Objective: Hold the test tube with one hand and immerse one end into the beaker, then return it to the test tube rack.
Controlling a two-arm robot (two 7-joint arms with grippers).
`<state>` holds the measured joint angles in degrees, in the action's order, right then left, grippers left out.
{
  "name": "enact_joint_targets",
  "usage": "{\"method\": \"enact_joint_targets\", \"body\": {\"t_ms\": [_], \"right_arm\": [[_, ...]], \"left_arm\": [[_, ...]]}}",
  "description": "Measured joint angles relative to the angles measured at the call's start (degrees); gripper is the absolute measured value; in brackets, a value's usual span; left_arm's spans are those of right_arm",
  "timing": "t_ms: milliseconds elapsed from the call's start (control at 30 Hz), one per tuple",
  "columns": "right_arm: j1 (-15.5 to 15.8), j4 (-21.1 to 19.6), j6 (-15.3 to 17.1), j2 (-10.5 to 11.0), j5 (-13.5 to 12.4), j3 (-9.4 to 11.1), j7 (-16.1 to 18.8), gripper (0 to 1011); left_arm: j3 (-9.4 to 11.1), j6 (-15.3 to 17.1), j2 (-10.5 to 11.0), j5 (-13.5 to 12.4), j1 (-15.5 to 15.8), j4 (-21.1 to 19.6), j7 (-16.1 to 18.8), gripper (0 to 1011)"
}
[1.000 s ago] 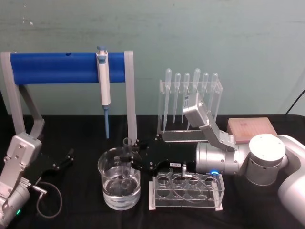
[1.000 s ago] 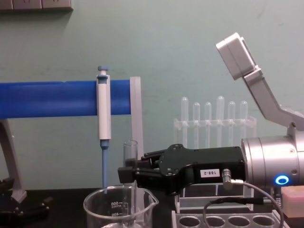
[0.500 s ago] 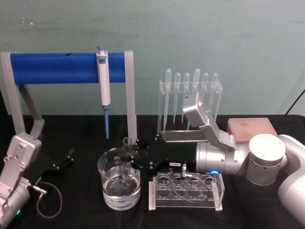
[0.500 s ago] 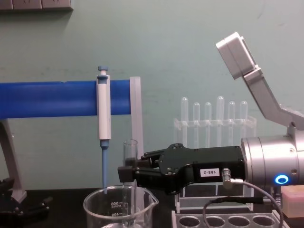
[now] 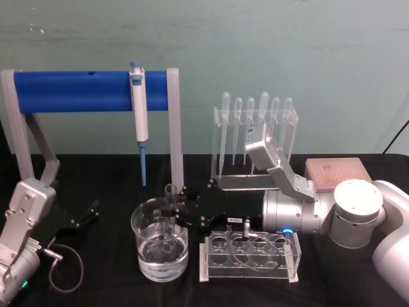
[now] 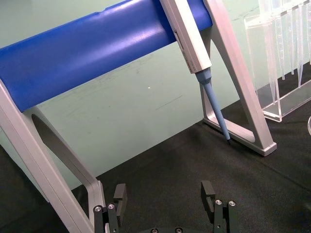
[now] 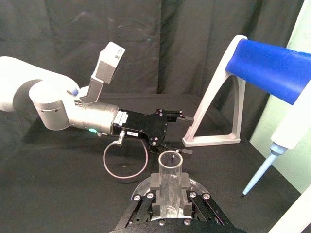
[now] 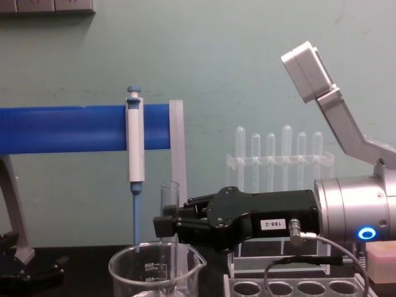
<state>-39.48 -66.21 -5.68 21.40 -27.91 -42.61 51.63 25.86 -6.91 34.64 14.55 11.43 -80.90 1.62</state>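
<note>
Beaker [image 5: 144,254] on black tabletop [image 5: 96,182]; green wall [image 5: 287,51].

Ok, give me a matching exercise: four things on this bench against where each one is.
Things:
1 test tube
2 pipettor
3 left gripper
4 pipettes

Places:
A hanging on the blue bar
B open, low at the left
C upright in the back stand
D in the right gripper, lower end in the beaker

Pairs: 1-D, 2-A, 3-B, 4-C.
</note>
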Motion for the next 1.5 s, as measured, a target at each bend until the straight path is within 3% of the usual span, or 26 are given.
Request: {"method": "enact_joint_targets", "body": {"t_ms": [1500], "right_arm": [[0.0, 0.0, 0.05, 0.0, -0.03, 0.0, 0.01, 241]], "left_arm": [[0.0, 0.0, 0.0, 0.0, 0.0, 0.0, 0.0, 1000]]}}
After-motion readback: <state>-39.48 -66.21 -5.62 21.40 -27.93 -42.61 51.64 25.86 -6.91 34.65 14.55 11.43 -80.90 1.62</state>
